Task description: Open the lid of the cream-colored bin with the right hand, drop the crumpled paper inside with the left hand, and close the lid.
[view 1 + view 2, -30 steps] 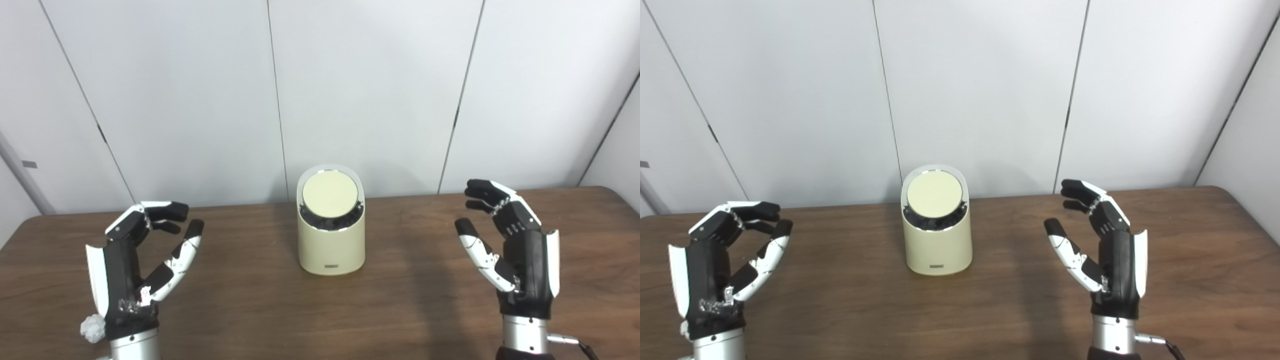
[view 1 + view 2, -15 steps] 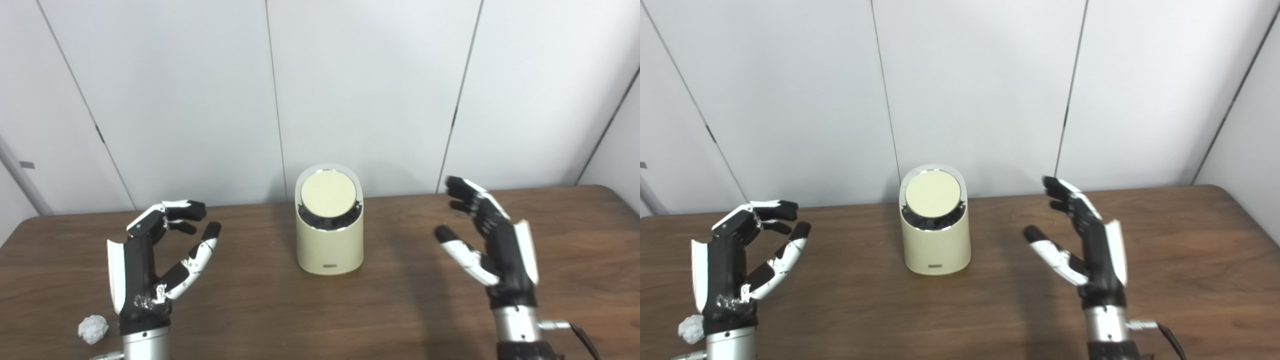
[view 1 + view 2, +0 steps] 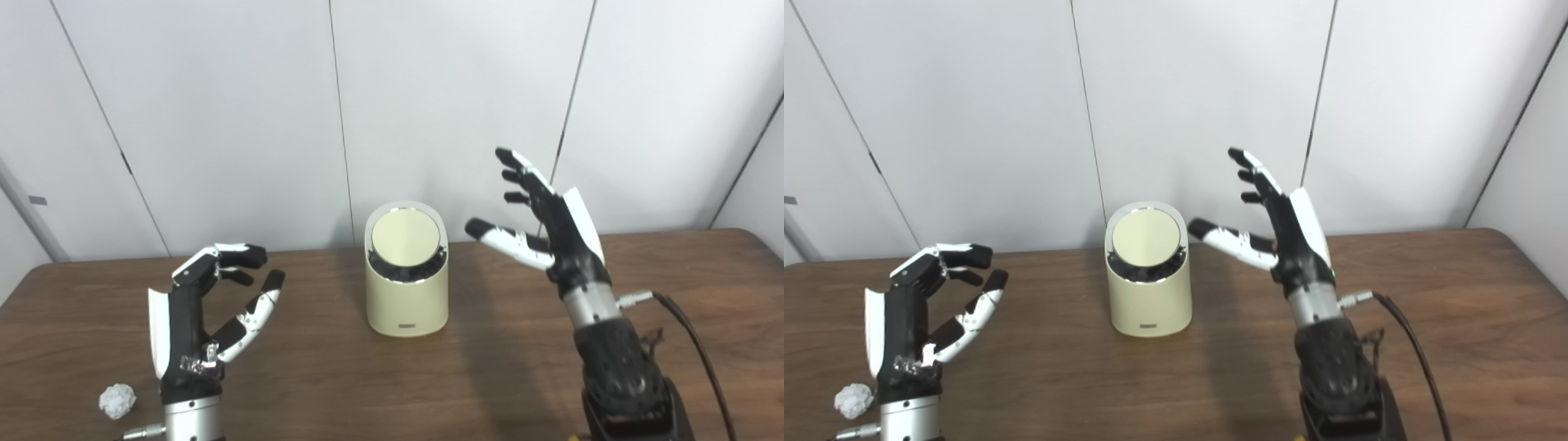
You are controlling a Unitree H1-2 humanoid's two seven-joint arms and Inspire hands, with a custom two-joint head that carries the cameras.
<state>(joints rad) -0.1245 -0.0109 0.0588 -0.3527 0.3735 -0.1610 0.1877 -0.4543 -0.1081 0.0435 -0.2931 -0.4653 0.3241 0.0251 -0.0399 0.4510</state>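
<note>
Bin point(image 3: 406, 288) lid point(image 3: 405, 238) seemingly shut; right hand point(image 3: 551, 217) spread empty nearby, left hand point(image 3: 196, 318) curled, empty.

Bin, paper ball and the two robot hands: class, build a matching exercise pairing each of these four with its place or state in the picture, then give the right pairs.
Column one:
1. cream-colored bin
2. crumpled paper
3. left robot hand
4. right robot hand

Column two:
A. raised, open, thumb pointing toward the bin
B. lying on the table near the front left edge
C. mid-table, lid shut
D. curled, raised, above the paper

Pairs: 1-C, 2-B, 3-D, 4-A
</note>
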